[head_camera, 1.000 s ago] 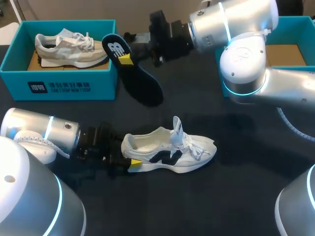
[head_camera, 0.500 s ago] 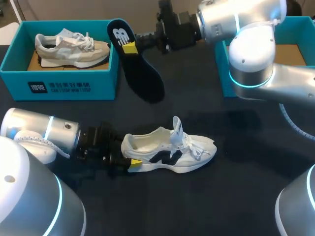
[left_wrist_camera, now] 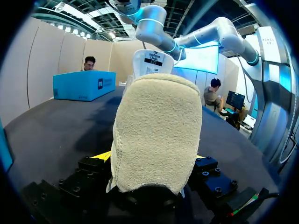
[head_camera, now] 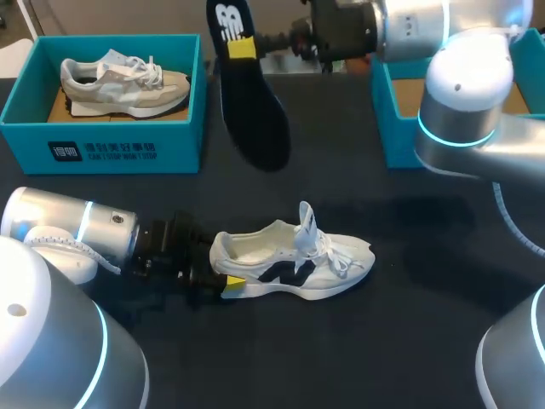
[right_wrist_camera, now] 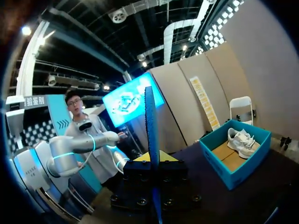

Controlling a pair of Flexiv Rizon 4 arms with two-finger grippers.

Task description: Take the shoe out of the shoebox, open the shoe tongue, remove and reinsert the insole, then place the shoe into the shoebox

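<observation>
Right fingers point(head_camera: 242, 47) pinch insole point(head_camera: 253, 115) aloft; left fingers point(head_camera: 233, 283) seemingly clamp white shoe point(head_camera: 294, 264) heel.

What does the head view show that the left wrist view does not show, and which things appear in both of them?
Only the head view: the dark insole held above the table by the right gripper, and the blue shoebox with a grey shoe lying in it.

Only the left wrist view: the printed tongue label standing upright behind the heel opening, and the pale lining inside the heel.

Both views: the white shoe on the table and the left gripper shut on its heel.
</observation>
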